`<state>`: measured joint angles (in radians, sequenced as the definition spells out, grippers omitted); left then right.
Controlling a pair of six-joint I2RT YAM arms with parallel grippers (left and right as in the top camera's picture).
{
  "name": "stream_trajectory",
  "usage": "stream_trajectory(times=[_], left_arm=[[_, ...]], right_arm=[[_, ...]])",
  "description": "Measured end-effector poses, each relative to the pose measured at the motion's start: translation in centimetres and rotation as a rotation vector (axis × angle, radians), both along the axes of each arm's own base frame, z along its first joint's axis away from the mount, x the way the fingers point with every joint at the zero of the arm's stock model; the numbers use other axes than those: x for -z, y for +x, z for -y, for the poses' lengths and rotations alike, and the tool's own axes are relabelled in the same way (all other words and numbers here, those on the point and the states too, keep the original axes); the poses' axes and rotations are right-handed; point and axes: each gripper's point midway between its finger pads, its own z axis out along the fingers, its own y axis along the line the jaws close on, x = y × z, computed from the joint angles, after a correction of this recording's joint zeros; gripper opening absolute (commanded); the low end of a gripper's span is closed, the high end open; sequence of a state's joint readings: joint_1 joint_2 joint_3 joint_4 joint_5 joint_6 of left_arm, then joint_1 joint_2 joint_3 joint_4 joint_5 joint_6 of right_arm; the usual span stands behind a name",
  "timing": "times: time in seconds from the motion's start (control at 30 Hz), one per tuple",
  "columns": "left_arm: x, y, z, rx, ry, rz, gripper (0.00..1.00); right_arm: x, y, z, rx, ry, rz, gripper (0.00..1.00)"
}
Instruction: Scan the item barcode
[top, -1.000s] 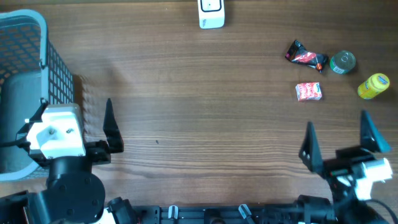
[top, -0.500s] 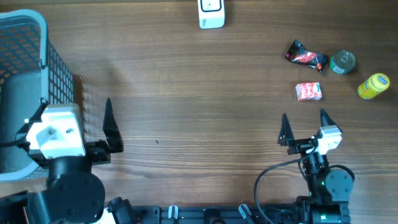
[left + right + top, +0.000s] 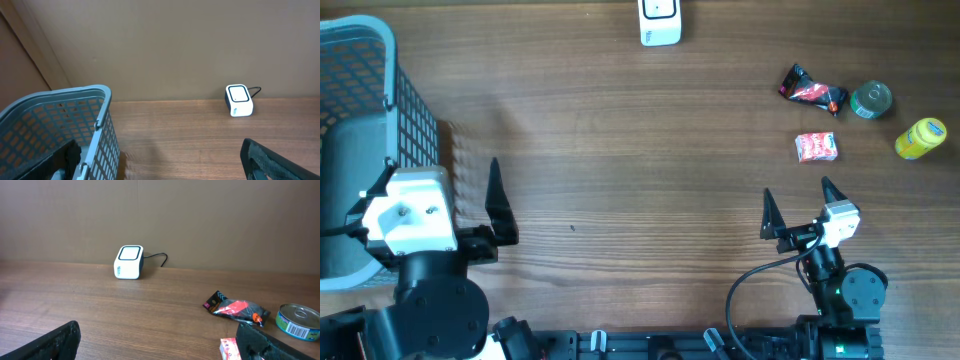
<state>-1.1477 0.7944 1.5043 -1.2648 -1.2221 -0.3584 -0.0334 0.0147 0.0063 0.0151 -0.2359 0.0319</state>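
Four items lie in a group at the far right of the table: a small red-and-white packet, a crumpled black-and-red wrapper, a round can standing upright, and a yellow bottle standing upright. The white scanner sits at the far edge, well apart from them.

Only the overhead view takes in the bottle and the whole packet. The right wrist view shows just a corner of the packet, but adds the can's printed side label and a dark cable behind the scanner. The left wrist view shows the scanner and a blue mesh basket, and no items.

The right gripper stands with its jaws wide and empty, the packet just beyond its fingertips. The left gripper, also spread wide and empty, sits beside the basket, far from the items.
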Motion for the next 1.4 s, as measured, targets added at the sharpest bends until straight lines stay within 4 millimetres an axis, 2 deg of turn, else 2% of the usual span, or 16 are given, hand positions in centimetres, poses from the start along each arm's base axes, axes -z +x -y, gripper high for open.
stream_trajectory(times=[0.23, 0.33, 0.43, 0.53, 0.67, 0.7, 0.73, 0.8, 0.9, 1.0, 1.17, 1.4], left_arm=[[0.2, 0.0, -0.1, 0.0, 0.015, -0.006, 1.0], [0.4, 0.0, 0.5, 0.027, -0.018, -0.019, 1.0], [0.0, 0.7, 1.3, 0.009, -0.182, 0.006, 1.0], [-0.1, 3.5, 1.7, -0.101, -0.417, 0.115, 1.0], [3.8, 8.4, 2.0, -0.129, -0.559, 0.193, 1.0], [5.6, 9.6, 2.0, -0.114, -0.579, 0.2, 1.0], [8.4, 10.8, 2.0, -0.084, -0.602, 0.204, 1.0], [11.0, 11.2, 1.8, -0.043, -0.629, 0.225, 1.0], [14.9, 9.8, 0.4, 0.001, -0.645, 0.279, 1.0], [17.5, 7.8, -1.0, 0.012, -0.644, 0.327, 1.0], [19.8, 6.1, -2.7, -0.009, -0.634, 0.38, 1.0], [22.8, 5.7, -2.7, -0.012, -0.557, 0.302, 1.0]], right_arm=[[0.0, 0.0, 0.0, 0.0, 0.0, 0.0, 1.0], [0.0, 0.0, 0.0, 0.0, 0.0, 0.0, 1.0], [0.0, 0.0, 0.0, 0.0, 0.0, 0.0, 1.0], [0.0, 0.0, -0.1, -0.004, 0.0, -0.001, 1.0], [0.0, 0.0, -0.1, -0.007, 0.0, 0.0, 1.0], [0.0, 0.0, -0.1, -0.007, 0.0, -0.001, 1.0], [0.0, 0.0, -0.1, -0.007, 0.0, -0.001, 1.0], [0.0, 0.0, -0.1, -0.008, 0.0, -0.001, 1.0], [0.0, 0.0, -0.1, -0.008, 0.0, -0.001, 1.0], [0.0, 0.0, -0.1, -0.008, 0.0, 0.0, 1.0], [0.0, 0.0, -0.1, -0.008, 0.0, -0.002, 1.0], [0.0, 0.0, -0.1, -0.008, 0.0, -0.002, 1.0]])
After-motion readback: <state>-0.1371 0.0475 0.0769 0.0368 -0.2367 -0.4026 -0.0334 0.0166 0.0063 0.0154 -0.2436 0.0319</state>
